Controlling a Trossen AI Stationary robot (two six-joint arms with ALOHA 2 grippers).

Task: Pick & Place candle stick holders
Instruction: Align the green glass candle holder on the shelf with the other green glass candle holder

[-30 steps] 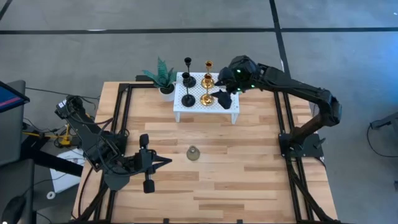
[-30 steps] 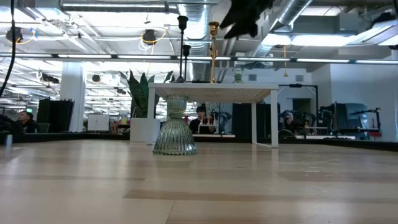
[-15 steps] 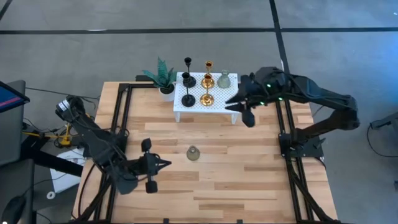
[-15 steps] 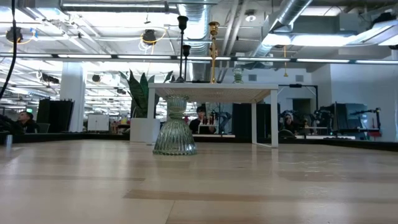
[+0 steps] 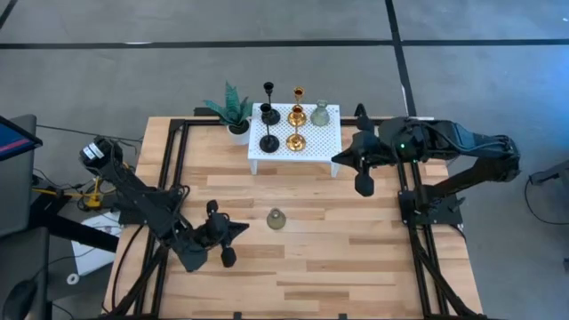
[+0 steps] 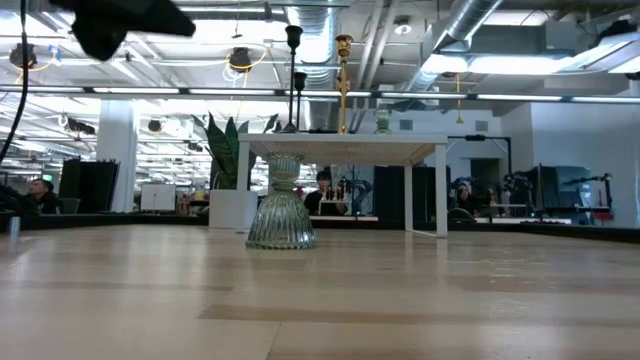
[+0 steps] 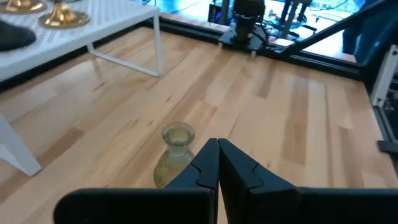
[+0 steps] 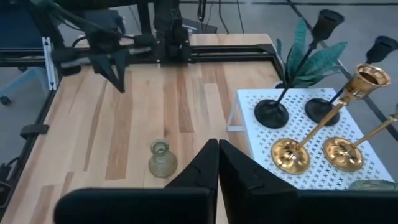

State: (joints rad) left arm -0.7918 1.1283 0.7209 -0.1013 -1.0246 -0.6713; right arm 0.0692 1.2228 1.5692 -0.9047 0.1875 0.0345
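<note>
High view: one grey-green holder [image 5: 277, 219] stands alone mid-bench [image 5: 356, 258]; five holders sit on the white platform [image 5: 329, 133] beside the plant [image 5: 233, 108]. The left gripper [image 5: 242, 229] hovers just beside the lone holder, the right gripper [image 5: 336, 159] beside the platform.

Wrist views: both grippers' jaws are closed together, holding nothing.
</note>
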